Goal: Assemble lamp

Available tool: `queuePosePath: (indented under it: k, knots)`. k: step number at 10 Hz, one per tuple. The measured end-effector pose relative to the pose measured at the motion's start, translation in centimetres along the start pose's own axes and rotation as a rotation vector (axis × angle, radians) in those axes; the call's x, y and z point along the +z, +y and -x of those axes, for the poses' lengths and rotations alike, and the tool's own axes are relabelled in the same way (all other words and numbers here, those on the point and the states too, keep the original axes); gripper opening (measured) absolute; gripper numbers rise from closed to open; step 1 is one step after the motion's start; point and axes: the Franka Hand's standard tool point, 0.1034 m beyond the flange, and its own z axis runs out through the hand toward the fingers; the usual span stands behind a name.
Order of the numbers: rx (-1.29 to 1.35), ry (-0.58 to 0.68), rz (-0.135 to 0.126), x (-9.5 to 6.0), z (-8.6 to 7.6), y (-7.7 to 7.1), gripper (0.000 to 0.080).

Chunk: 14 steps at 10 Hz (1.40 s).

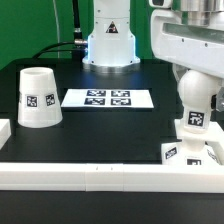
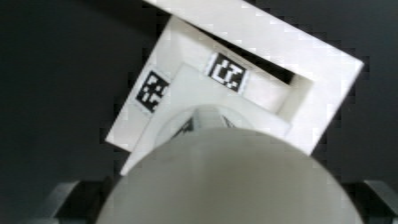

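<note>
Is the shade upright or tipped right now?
Upright. The shade stands on its wide end, narrow end up, alone on the table at the exterior view's left, apart from the marker board.

On the exterior view's left you have the shade (image 1: 38, 97), mouth down on the table (image 1: 100, 125). The marker board (image 1: 108, 98) lies to its right. Farther right, the bulb (image 1: 194, 108) stands on the base (image 1: 190, 152), against the front rail (image 1: 100, 172).
</note>
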Motion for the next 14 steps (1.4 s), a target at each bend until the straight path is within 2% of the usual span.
queuePosePath:
  k: [4, 6, 9, 11, 12, 14]
  knots:
    - [0.093, -0.013, -0.005, 0.0, 0.1, -0.1, 0.0577]
    - [0.084, -0.013, -0.005, 0.0, 0.2, -0.1, 0.068]
    - [-0.151, -0.019, -0.012, -2.4, 1.7, -0.2, 0.0698]
    - [-0.311, -0.014, -0.037, -4.2, 2.4, 0.6, 0.0698]
    - [-0.362, -0.011, -0.05, -5.5, 2.1, 1.7, 0.0698]
    - [-0.359, -0.013, -0.046, -5.3, 2.2, 2.0, 0.0698]
